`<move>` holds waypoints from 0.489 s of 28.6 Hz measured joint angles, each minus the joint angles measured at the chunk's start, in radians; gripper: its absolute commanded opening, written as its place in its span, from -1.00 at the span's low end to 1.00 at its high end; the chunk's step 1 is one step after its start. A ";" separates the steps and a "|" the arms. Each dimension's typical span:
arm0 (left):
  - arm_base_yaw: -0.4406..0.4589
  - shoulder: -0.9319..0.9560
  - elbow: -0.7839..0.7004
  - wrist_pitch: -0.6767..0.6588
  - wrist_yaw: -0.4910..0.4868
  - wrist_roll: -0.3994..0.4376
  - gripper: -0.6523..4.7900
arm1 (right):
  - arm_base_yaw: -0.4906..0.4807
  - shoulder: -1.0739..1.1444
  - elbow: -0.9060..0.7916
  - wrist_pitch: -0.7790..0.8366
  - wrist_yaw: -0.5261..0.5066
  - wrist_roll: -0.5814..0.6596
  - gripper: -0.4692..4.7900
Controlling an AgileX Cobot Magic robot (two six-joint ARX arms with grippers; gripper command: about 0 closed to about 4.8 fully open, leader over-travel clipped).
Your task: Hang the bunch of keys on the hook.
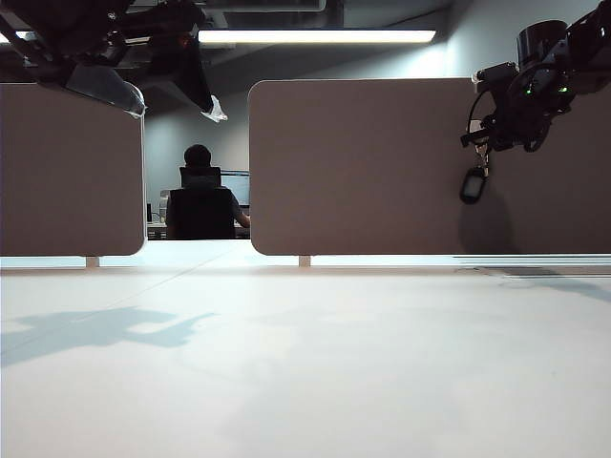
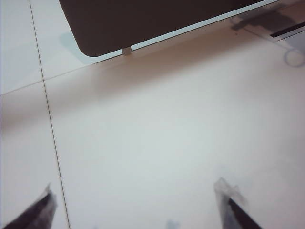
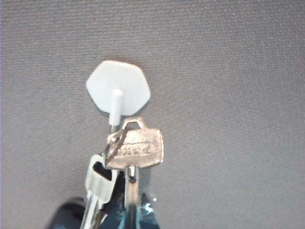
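Observation:
In the right wrist view the hook (image 3: 119, 90), a small pale hexagon with a white peg, sits on the grey panel. The bunch of keys (image 3: 136, 145) hangs right at the peg. Its ring touches the peg's tip, and I cannot tell whether it is over it. My right gripper (image 3: 131, 210) is shut on a key's blade, with the black fob (image 3: 66, 214) beside it. In the exterior view the right gripper (image 1: 487, 143) is high against the right panel and the fob (image 1: 473, 184) dangles below it. My left gripper (image 1: 179, 107) hangs open and holds nothing, its fingertips (image 2: 40, 210) wide apart above the table.
Two grey partition panels (image 1: 363, 167) stand along the table's (image 1: 305, 363) far edge on small feet (image 2: 126, 50). A person sits at a desk (image 1: 200, 196) in the gap between them. A thin seam (image 2: 50, 129) runs across the tabletop under the left gripper.

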State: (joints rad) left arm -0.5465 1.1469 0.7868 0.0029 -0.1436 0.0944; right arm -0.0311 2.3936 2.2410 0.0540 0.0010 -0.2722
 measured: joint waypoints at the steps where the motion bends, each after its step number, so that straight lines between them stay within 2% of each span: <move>1: 0.000 0.000 0.000 0.000 -0.005 0.000 1.00 | 0.000 0.003 0.000 0.009 0.000 0.000 -0.86; 11: 0.001 0.000 0.000 -0.023 -0.018 0.006 1.00 | 0.011 0.034 0.002 0.045 -0.032 0.001 -0.86; 14: 0.001 0.000 0.000 -0.026 -0.018 0.006 1.00 | 0.027 0.048 0.002 0.030 -0.013 0.002 -0.86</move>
State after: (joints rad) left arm -0.5457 1.1469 0.7868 -0.0235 -0.1612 0.1009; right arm -0.0036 2.4413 2.2429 0.0837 -0.0120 -0.2707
